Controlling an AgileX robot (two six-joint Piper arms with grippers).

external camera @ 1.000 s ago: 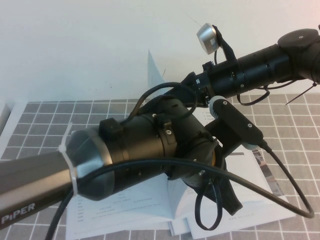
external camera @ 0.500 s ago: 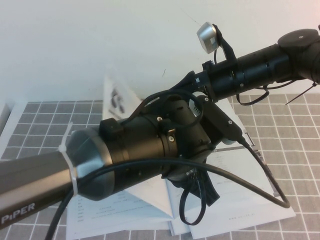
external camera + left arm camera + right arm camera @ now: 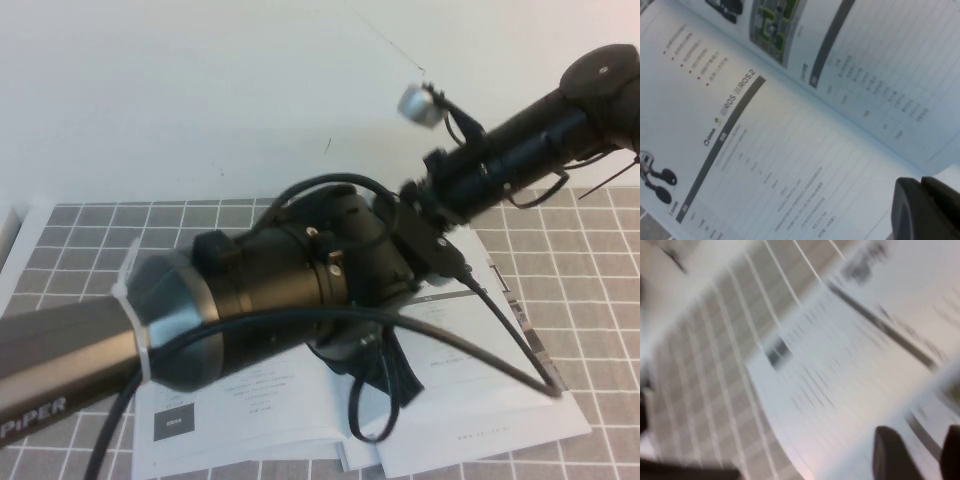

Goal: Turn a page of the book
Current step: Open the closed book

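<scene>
Checked mat under the book (image 3: 470,400); left gripper (image 3: 927,210) hovers just above it, grip unclear; blurred right gripper (image 3: 915,452) looks parted, empty.

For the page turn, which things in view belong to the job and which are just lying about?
Part of the job:
- book, lying open
- page, lying flat on the book's left side
- right gripper, over the book, jaws apart, holding nothing
- left gripper, close above the open pages

Lying about:
- other booklets sticking out from under the open book
- checkered mat underneath
</scene>
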